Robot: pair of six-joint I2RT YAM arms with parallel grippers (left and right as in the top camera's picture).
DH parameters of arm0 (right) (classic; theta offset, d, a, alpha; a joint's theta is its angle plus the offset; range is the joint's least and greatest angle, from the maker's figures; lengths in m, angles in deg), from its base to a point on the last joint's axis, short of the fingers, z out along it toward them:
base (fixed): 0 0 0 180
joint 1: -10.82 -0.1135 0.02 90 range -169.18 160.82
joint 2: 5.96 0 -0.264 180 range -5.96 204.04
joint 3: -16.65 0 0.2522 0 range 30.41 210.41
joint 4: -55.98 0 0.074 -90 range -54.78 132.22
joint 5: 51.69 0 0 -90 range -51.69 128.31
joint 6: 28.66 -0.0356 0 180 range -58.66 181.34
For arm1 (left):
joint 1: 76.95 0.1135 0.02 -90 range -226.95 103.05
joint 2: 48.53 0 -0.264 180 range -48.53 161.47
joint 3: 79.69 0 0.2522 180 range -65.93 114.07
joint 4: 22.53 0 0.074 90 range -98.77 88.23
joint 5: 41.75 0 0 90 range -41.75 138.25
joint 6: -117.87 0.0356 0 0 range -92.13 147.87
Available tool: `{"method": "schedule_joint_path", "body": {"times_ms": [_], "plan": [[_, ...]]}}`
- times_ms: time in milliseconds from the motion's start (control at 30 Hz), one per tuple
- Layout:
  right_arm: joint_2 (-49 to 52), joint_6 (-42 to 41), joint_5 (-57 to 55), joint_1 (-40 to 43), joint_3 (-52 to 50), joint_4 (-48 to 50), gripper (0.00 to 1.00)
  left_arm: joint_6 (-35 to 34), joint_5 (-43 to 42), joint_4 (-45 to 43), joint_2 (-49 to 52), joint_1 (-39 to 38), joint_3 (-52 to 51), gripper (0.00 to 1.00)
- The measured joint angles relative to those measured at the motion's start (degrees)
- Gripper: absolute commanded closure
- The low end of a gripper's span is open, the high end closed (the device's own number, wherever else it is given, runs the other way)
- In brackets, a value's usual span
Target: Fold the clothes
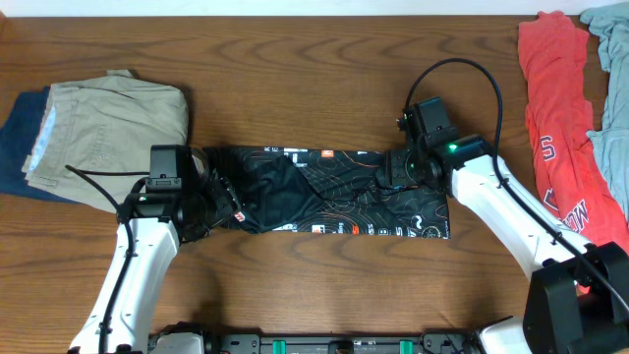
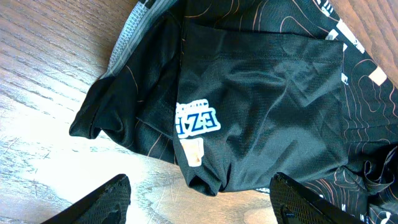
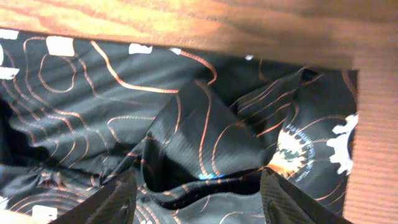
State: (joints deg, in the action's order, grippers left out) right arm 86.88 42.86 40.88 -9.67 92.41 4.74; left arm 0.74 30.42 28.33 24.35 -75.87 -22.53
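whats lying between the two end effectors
Only the black jersey, folded into a long strip, fills the stretch between the left end effector and the right end effector. The overhead view shows it.

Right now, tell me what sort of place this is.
Probably a clothes-folding workbench: a wooden table, a black jersey laid out, a folded khaki garment and a red shirt set aside.

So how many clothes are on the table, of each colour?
Black jersey: 1
Tan shorts: 1
Dark blue garment: 1
Red shirt: 1
Grey-blue garment: 1
Total: 5
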Motion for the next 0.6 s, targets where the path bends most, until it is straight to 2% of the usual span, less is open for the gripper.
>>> {"method": "schedule_joint_path", "body": {"times_ms": [367, 600], "plan": [[6.67, 5.62, -0.90, 0.00, 0.00, 11.02, 0.35, 0.00, 0.02, 0.07, 0.02, 0.00, 0.00, 0.27], [8.41, 6.95, -0.90, 0.00, 0.00, 13.09, 0.53, 0.02, 0.02, 0.13, 0.04, 0.00, 0.00, 0.27]]}}
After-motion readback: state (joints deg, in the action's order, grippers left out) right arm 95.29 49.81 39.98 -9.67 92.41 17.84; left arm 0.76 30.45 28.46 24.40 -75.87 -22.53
